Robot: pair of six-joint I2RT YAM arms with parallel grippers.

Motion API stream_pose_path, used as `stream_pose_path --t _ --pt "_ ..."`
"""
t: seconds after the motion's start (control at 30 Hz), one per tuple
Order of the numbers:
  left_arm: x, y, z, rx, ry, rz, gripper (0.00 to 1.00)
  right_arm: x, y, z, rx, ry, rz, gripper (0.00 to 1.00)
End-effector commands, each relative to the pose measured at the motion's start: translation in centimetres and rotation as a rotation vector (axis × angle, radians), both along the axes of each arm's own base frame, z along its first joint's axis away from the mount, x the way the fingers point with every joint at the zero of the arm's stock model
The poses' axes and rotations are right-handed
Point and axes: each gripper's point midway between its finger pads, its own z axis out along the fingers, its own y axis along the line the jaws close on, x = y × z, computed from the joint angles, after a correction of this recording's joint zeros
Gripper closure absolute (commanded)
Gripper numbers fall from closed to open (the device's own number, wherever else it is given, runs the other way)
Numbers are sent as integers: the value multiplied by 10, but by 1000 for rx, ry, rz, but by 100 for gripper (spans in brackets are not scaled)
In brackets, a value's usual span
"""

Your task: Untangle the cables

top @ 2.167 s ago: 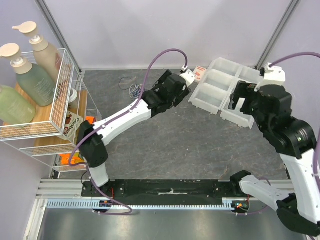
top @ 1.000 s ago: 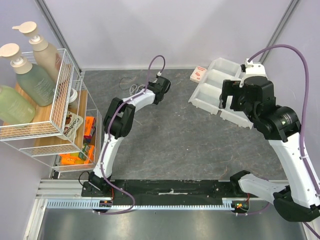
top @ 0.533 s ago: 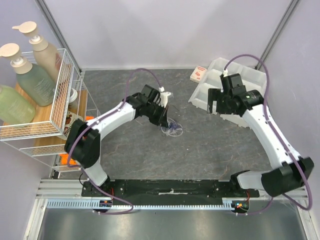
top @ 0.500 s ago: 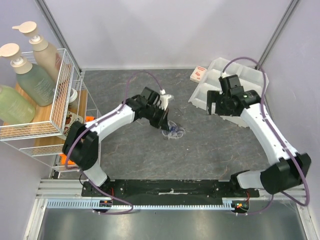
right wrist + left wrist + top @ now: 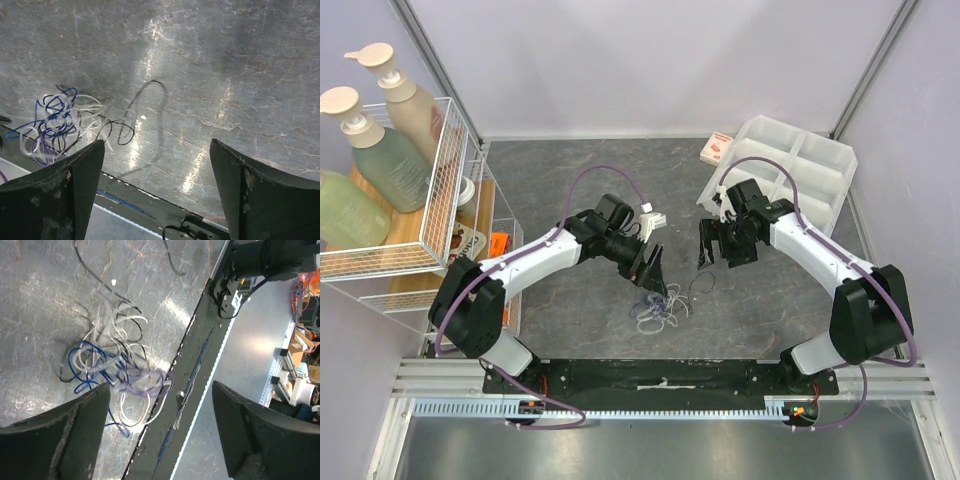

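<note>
The cables point(image 5: 658, 305) are a small tangle of thin white, dark blue and black wires lying on the grey table near its front middle. One black strand point(image 5: 700, 286) trails off to the right. My left gripper point(image 5: 651, 270) hangs open just above and behind the tangle and holds nothing. In the left wrist view the tangle point(image 5: 107, 367) lies ahead of the open gripper point(image 5: 160, 437). My right gripper point(image 5: 706, 260) is open and empty, right of the tangle. The right wrist view shows the tangle point(image 5: 52, 125) at the left and a black loop point(image 5: 145, 107) ahead of the gripper point(image 5: 157, 195).
A white compartment tray point(image 5: 790, 160) stands at the back right, with a small red and white box point(image 5: 718, 148) beside it. A wire shelf rack point(image 5: 420, 230) with pump bottles stands at the left. The black base rail point(image 5: 660, 378) runs along the near edge, close to the tangle.
My left gripper brought the tangle from the back left to the front middle and let it go. My right arm swung down from over the tray to the table's middle.
</note>
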Motion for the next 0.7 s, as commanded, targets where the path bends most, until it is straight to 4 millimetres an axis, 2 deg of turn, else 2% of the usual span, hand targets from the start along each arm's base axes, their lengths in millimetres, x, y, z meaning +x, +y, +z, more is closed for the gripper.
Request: stream_pose_path --t 0.0,0.07,0.13,0.2,0.33,0.43,0.6,0.67 --pt "15 -14 30 -84 -65 19 7 -10 -8 -13 -37 40 64 9" --pt "31 -17 13 -25 -64 79 6 -21 -17 -24 -87 109 65 13" --pt "45 -21 -4 39 -40 116 14 -25 -22 -30 -112 115 68 14" --pt "52 -26 -18 87 -8 136 15 -26 -26 -34 -130 110 61 14" --pt "44 -42 -40 151 -6 100 11 -31 -7 -48 -33 151 96 14" --pt "29 -51 -55 201 2 49 11 -26 -4 -55 -30 152 114 16" --pt "17 -54 -69 255 2 52 32 -12 13 -49 55 102 133 18" --pt "18 -50 -78 284 -8 75 34 -9 21 -55 97 111 136 26"
